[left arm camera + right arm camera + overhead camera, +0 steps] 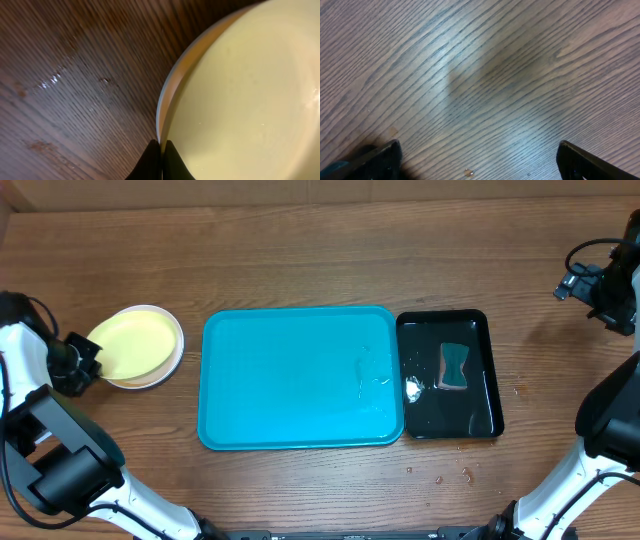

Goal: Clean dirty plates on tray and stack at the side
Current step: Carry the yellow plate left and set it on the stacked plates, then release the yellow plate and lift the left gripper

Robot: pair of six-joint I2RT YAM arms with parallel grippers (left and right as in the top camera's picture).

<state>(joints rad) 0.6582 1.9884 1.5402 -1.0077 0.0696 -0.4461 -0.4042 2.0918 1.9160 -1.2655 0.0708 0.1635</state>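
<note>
While my left gripper [161,155] sits at the left edge of the table, its jaws are closed to a thin slit with the rim of the yellow-green plate [250,100] running into that slit; I judge this a clench on the rim. That plate lies on top of a white plate [168,370]. Whether a third plate lies beneath cannot be told.

My right gripper [480,160] is spread wide and holds nothing, above bare table [300,240] near the far right corner.

The tray [300,435] at the table centre carries no plates, only wet marks. A black tray [480,420] with a sponge [455,367] lies just beside it, toward the right edge.

Hazards:
- Withdrawing before release would drag the stack toward the left edge.
- Releasing an unseated plate could let it slide off the stack.
</note>
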